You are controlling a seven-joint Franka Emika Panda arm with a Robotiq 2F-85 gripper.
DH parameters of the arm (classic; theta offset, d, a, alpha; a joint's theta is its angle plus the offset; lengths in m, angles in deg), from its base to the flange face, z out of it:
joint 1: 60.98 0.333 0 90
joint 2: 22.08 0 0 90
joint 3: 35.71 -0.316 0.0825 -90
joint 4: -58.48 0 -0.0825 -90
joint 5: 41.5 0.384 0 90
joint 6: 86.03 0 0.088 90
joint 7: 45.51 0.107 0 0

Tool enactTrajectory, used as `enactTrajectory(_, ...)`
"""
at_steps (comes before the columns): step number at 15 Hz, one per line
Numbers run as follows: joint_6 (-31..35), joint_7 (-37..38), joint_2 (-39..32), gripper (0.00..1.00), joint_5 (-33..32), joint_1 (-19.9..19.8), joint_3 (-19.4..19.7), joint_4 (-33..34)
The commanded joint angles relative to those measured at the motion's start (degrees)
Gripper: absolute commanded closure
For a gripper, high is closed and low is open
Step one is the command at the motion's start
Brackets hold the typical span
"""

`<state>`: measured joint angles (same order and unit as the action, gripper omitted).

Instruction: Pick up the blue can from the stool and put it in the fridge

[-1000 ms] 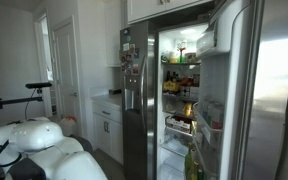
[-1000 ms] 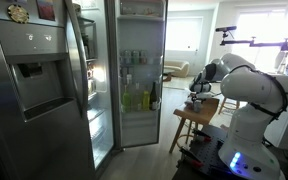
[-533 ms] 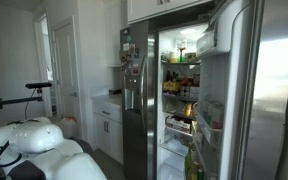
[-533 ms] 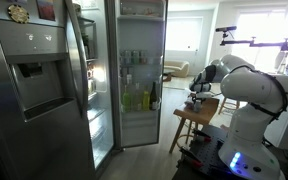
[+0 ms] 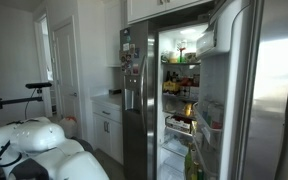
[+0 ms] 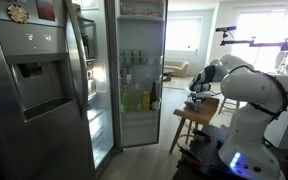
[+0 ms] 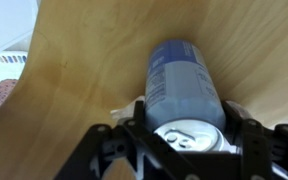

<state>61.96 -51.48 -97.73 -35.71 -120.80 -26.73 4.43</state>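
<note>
In the wrist view the blue can (image 7: 182,85) stands on the light wooden stool seat (image 7: 84,60), its silver lid toward the camera. My gripper (image 7: 184,135) has one finger on each side of the can near its top, and both appear to touch it. In an exterior view the gripper (image 6: 197,96) is down at the stool (image 6: 189,116), to the right of the open fridge (image 6: 134,80); the can itself is too small to make out there. The fridge interior (image 5: 181,90) is lit, with stocked shelves.
The steel fridge door with a dispenser (image 6: 34,80) is shut at the left. The other door with bins (image 5: 219,90) stands open. White cabinets and a counter (image 5: 109,105) are beside the fridge. The robot's white base (image 6: 249,120) stands by the stool.
</note>
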Motion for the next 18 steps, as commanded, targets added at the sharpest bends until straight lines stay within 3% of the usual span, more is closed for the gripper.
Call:
enactTrajectory(1, 3.5, 3.3, 5.4, 0.53, -0.6, 2.9, 2.7, -7.2)
enactTrajectory(11, 19.2, 5.4, 18.8, 0.53, 0.1, 12.7, 8.9, -31.2)
enactTrajectory(18, 27.7, 8.3, 29.1, 0.53, -0.9, 21.9, 14.9, -48.5)
